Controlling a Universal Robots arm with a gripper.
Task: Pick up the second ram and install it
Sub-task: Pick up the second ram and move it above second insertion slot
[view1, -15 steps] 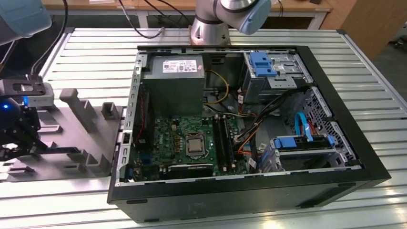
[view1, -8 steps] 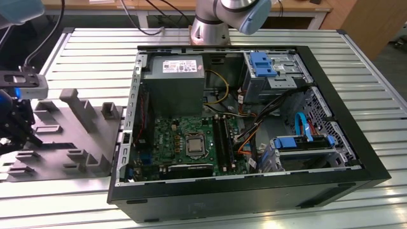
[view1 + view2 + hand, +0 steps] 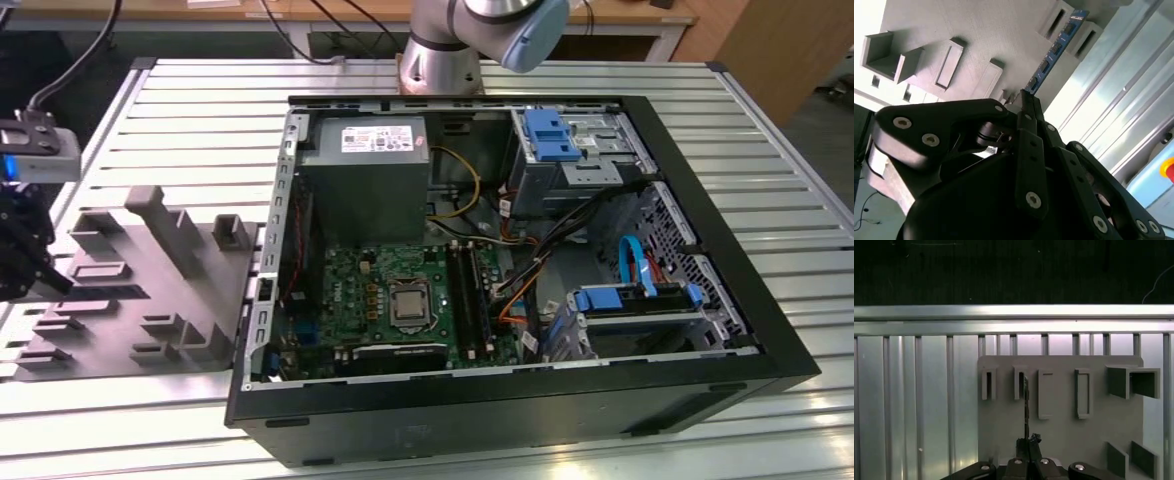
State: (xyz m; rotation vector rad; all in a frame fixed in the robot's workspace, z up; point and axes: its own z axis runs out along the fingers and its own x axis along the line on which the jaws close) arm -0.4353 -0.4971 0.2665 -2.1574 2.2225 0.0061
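Black fingers (image 3: 1030, 130) are pinched on the near end of the second ram (image 3: 1054, 50), which is held edge-on over the grey slotted holder (image 3: 1064, 440), its far tip between two raised slots; bare desk (image 3: 904, 405) slats are seen open past the holder's edge.

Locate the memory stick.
In the second wrist view the memory stick is pinched in the gripper, over the grey slotted holder near its edge by the metal table.

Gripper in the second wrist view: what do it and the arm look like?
The gripper is black, with jointed link fingers studded with round silver pins. In the exterior view, the arm is a silver-grey tube with a blue-grey joint cap.
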